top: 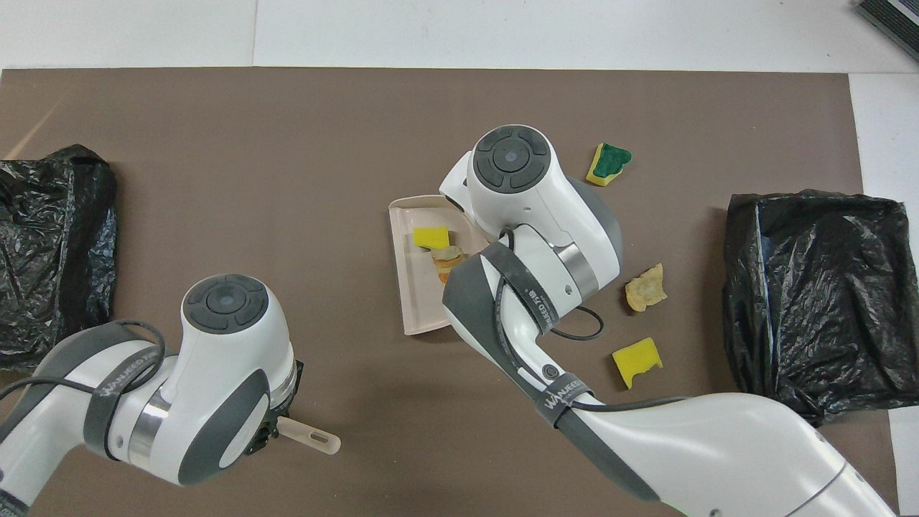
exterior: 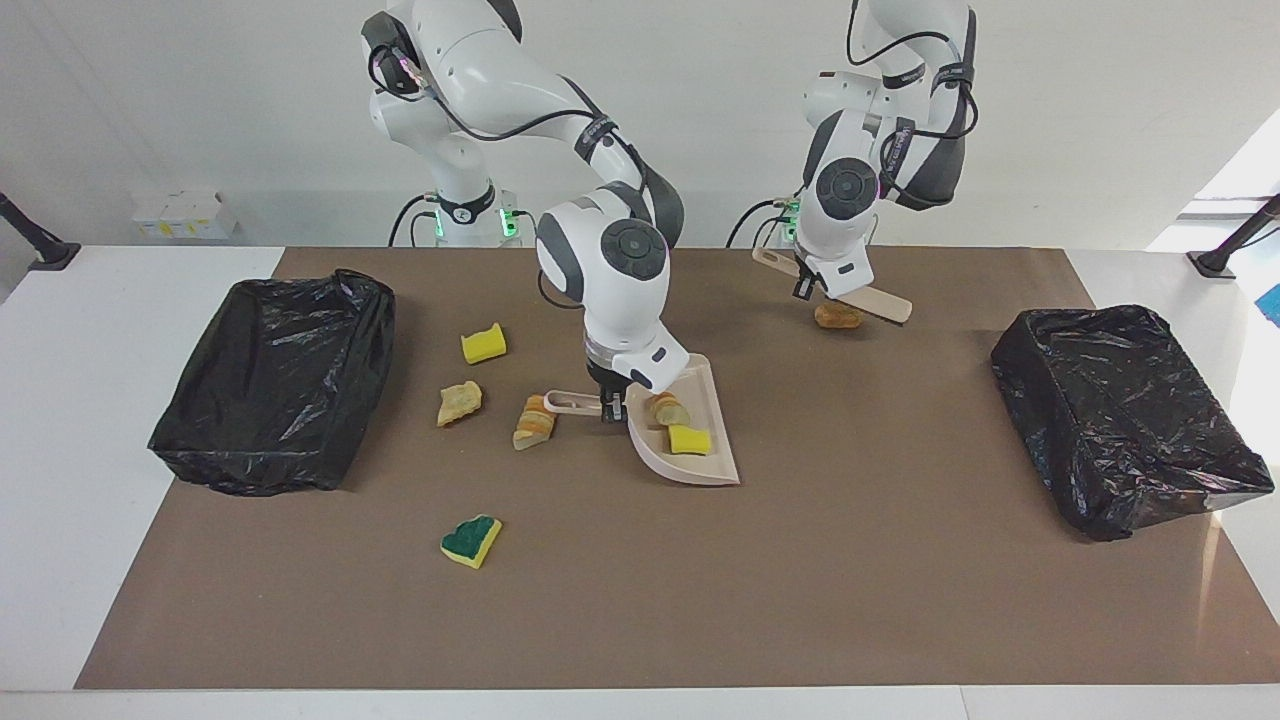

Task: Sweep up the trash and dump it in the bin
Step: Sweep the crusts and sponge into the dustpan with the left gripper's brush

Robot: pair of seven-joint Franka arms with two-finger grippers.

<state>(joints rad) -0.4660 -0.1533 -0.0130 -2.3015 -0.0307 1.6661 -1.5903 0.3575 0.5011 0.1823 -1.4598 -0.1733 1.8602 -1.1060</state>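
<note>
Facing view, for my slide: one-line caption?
Right gripper lifts the loaded dustpan; left gripper holds the brush aloft.

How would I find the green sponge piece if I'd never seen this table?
Start at the black-lined bin at the right arm's end of the brown mat. Among the loose scraps beside it, look farthest from the robots: there lies the green-and-yellow sponge piece. It lies alone and is the only scrap with a dark green top.
</note>
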